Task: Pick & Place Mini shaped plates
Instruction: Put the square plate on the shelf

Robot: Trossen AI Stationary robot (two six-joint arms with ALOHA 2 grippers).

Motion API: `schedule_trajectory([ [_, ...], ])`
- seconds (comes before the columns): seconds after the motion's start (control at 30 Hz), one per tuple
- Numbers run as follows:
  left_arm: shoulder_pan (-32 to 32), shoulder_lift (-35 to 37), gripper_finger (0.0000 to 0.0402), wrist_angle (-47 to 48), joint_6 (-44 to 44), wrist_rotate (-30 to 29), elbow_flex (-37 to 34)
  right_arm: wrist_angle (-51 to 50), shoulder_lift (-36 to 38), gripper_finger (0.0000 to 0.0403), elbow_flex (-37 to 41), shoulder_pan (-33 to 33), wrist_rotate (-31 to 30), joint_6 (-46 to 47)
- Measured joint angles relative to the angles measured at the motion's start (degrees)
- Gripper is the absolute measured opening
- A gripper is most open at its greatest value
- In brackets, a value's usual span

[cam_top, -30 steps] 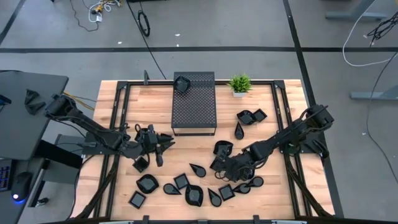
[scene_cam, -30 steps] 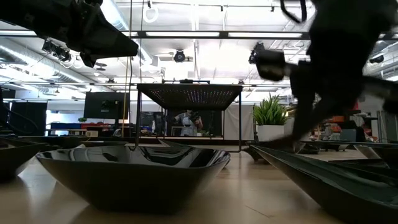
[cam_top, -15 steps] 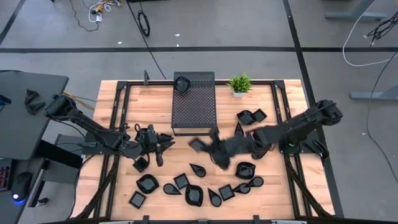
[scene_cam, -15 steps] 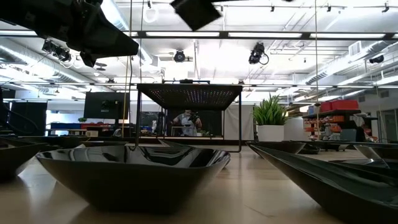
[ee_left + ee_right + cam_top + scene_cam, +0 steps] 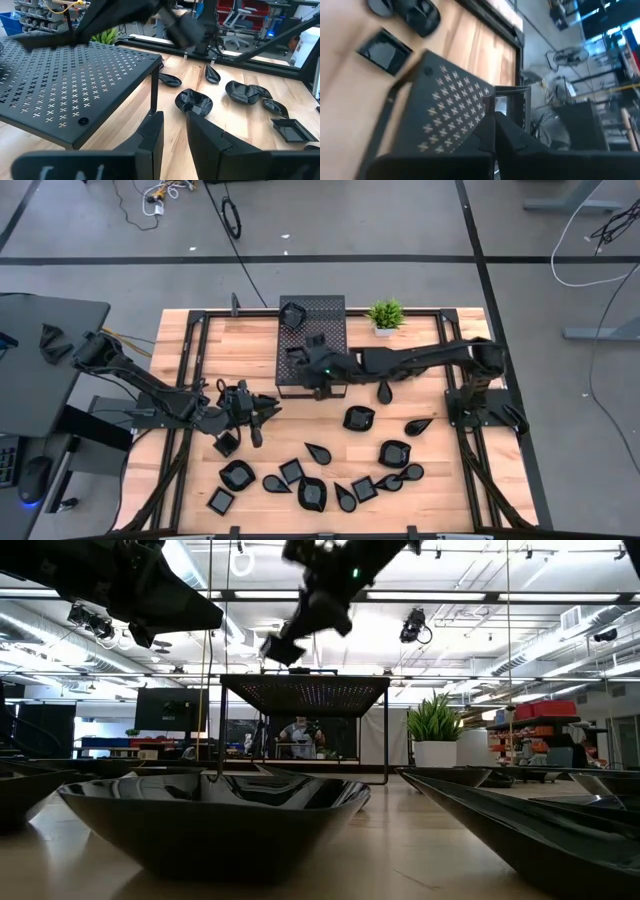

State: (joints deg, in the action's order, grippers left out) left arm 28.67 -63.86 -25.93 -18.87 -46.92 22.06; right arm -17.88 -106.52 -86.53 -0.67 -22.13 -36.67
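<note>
The right gripper point(image 5: 300, 358), clamped on a square plate point(image 5: 283, 648), hung over the box point(image 5: 311, 320); it should lower before releasing. The left gripper point(image 5: 262, 407) waited half-open.

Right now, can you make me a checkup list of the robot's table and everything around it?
Surface: wooden table in a black frame, bare in places.
Job's things: mini shaped plates scattered on the near half; one plate sits on top of the black perforated box.
Clutter: small green potted plant beside the box.
Grippers: right gripper is over the box, fingers shut on a small square plate. Left gripper hangs over the table left of the box, fingers apart, holding nothing.
Cables: loose cables on the floor beyond the table.
Surroundings: grey floor; a person far behind in the low view.
</note>
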Motion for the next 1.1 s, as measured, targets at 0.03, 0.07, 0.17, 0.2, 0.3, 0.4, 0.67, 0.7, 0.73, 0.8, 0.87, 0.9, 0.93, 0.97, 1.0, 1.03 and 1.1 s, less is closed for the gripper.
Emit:
schedule_trajectory([
  [0.03, 0.0, 0.0, 0.0087, 0.0, 0.0, 0.0, 0.0, -0.2, -0.5, 0.0002, 0.0, -0.5, 0.0, 0.0],
  [0.07, 0.0, 0.0, 0.0087, 0.0, 0.0, 0.0, 0.0, -0.3, -1.0, 0.0002, 0.0, -0.9, 0.0, 0.0],
  [0.17, 0.0, 0.0, 0.0087, 0.0, 0.0, 0.0, 0.0, -0.3, -1.5, 0.0006, 0.0, -1.5, 0.0, 0.3],
  [0.2, 0.0, 0.0, 0.0087, 0.0, 0.0, 0.0, 0.0, -0.3, -1.7, 0.0008, -0.1, -1.5, 0.0, 0.4],
  [0.3, 0.0, 0.0, 0.0087, 0.0, 0.0, 0.0, 0.0, -1.6, -1.9, 0.0013, -0.1, -1.5, 0.1, 0.4],
  [0.4, 0.0, 0.0, 0.0087, 0.0, 0.0, 0.0, 0.0, -3.4, -1.9, 0.0014, -0.1, -1.5, 0.1, 1.4],
  [0.67, 0.0, 0.0, 0.0087, 0.0, 0.0, 0.0, 0.0, -8.0, -1.9, 0.0015, -0.1, -1.5, 0.1, 2.4],
  [0.7, 0.0, 0.0, 0.0087, 0.0, 0.0, 0.0, 0.0, -7.9, -1.9, 0.0015, -0.1, -1.5, 0.0, 2.6],
  [0.73, 0.0, 0.0, 0.0087, 0.0, 0.0, 0.0, 0.0, -7.9, -1.8, 0.0016, -0.1, -1.5, 0.1, 2.6],
  [0.8, 0.0, 0.0, 0.0087, 0.0, 0.0, 0.0, 0.0, -7.8, -1.8, 0.0018, -0.1, -1.5, 0.1, 2.2],
  [0.87, 0.0, 0.0, 0.0087, 0.0, 0.0, 0.0, 0.0, -7.6, -1.7, 0.0023, -0.1, -1.3, 0.0, 1.7],
  [0.9, 0.0, 0.0, 0.0087, 0.0, 0.0, 0.0, 0.0, -7.5, -1.7, 0.0027, -0.1, -1.2, 0.0, 1.6],
  [0.93, 0.0, 0.0, 0.0087, 0.0, 0.0, 0.0, 0.0, -7.3, -1.7, 0.0032, -0.1, -1.1, 0.1, 1.6],
  [0.97, 0.0, 0.0, 0.0087, 0.0, -0.1, 0.0, 0.0, -7.2, -1.7, 0.0038, -0.1, -1.0, 0.1, 1.6],
  [1.0, 0.0, 0.0, 0.0087, 0.0, -0.1, 0.0, 0.0, -7.2, -1.7, 0.0045, -0.1, -0.9, 0.1, 1.5],
  [1.03, 0.0, 0.0, 0.0087, 0.0, -0.1, 0.0, 0.0, -7.2, -1.7, 0.0052, -0.1, -0.7, 0.1, 1.4],
  [1.1, 0.0, 0.0, 0.0087, 0.0, -0.1, 0.0, 0.0, -7.3, -1.5, 0.0068, -0.1, -0.2, 0.0, 1.1],
])
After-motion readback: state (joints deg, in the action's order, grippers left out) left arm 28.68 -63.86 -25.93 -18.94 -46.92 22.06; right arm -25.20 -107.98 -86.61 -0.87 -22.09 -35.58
